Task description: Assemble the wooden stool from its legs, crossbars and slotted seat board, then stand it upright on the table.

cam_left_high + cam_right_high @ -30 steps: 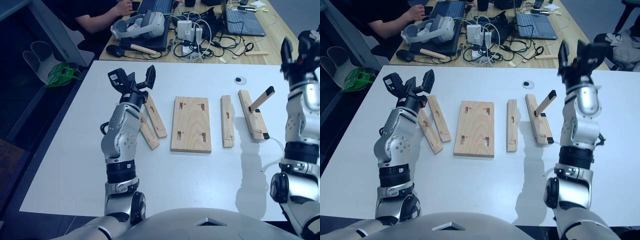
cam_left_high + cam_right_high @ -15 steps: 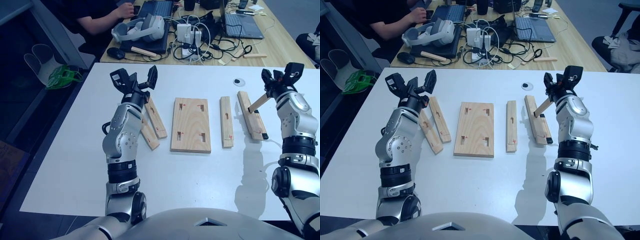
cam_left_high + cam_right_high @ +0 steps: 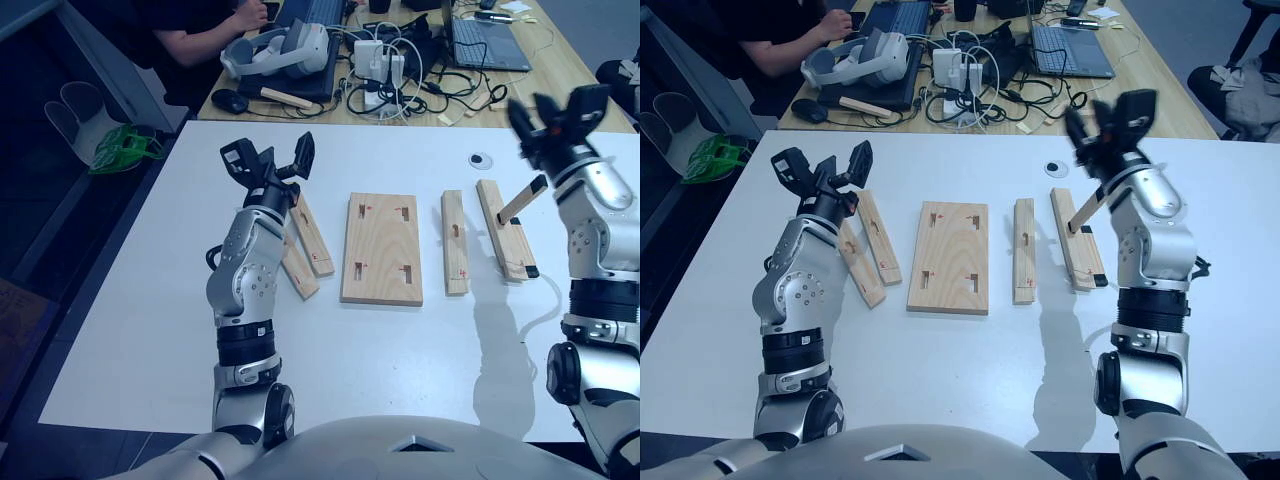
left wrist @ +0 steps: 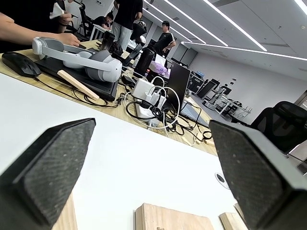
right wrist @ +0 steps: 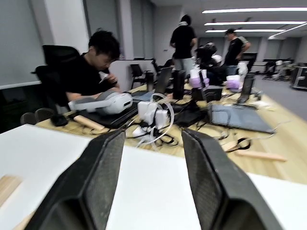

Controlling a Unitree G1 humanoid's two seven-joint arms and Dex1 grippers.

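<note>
The slotted seat board [image 3: 382, 248] lies flat mid-table. Left of it two wooden legs [image 3: 312, 232] [image 3: 296, 266] lie side by side. Right of it lie a slotted plank [image 3: 455, 242] and another plank [image 3: 500, 228] with a short crossbar [image 3: 522, 198] standing tilted in it. My left gripper [image 3: 268, 160] hovers open over the far ends of the left legs, holding nothing; its pads [image 4: 48, 167] frame the seat board's far edge [image 4: 172, 223]. My right gripper [image 3: 555, 108] is raised open above and beyond the tilted crossbar, apart from it, fingers [image 5: 103, 182] spread.
A small black disc [image 3: 481, 159] sits on the white table [image 3: 150, 330] behind the right planks. Beyond the far edge stands a wooden desk with a headset [image 3: 280, 52], laptops and cables. A green object [image 3: 122, 148] lies off the left edge.
My right gripper dropped from high at the right edge to beside the tilted crossbar, then rose and swung back above it, still open. The left arm stayed put.
</note>
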